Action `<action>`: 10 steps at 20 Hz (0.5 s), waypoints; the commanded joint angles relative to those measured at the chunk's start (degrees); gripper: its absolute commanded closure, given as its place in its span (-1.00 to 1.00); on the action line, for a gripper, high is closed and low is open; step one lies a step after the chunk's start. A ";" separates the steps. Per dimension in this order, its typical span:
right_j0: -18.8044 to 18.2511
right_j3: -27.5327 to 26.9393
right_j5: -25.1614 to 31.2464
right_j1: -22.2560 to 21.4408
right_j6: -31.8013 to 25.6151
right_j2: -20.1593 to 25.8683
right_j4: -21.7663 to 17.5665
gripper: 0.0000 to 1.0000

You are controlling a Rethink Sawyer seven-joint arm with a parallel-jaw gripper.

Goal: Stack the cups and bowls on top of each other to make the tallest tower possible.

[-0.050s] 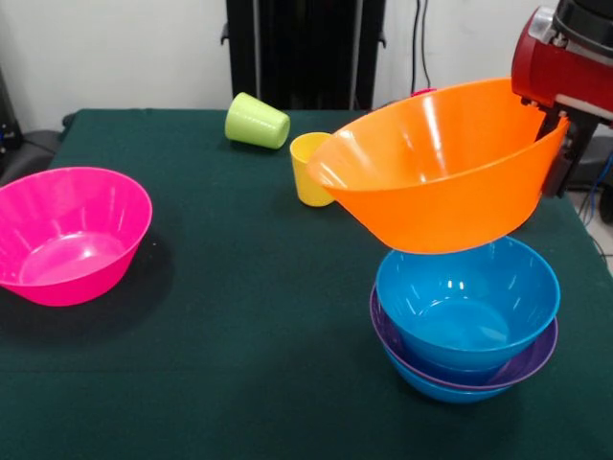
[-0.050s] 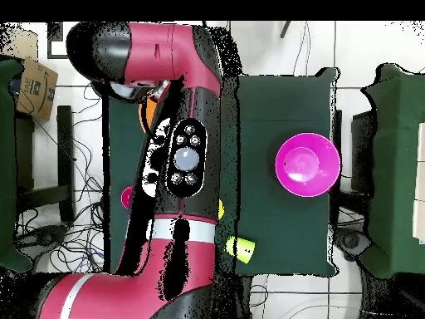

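My gripper (image 1: pixel 559 161) comes in from the upper right and is shut on the rim of the large orange bowl (image 1: pixel 441 168). The bowl hangs tilted in the air, just above a nested pile on the table. That pile is a blue bowl (image 1: pixel 466 302) inside a purple bowl (image 1: pixel 538 358) inside another blue bowl (image 1: pixel 448 391). The large pink bowl (image 1: pixel 67 235) (image 2: pixel 307 164) stands alone at the left. Behind the orange bowl, a yellow cup (image 1: pixel 306 172) stands upright. A lime green cup (image 1: pixel 256 122) (image 2: pixel 241 247) lies on its side. In the overhead view the arm (image 2: pixel 178 158) hides the pile and the gripper.
The dark green tablecloth (image 1: pixel 239 316) covers the table. A small pink-red edge (image 1: pixel 422 92) peeks out behind the orange bowl's far rim. Cables and a cardboard box (image 2: pixel 33 87) lie on the floor beside the table.
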 commanded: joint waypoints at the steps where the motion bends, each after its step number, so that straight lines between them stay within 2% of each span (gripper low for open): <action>1: 0.80 0.97 2.04 4.23 5.88 2.86 -1.57 1.00; 10: 1.50 -0.17 1.96 5.29 7.46 2.21 -1.16 1.00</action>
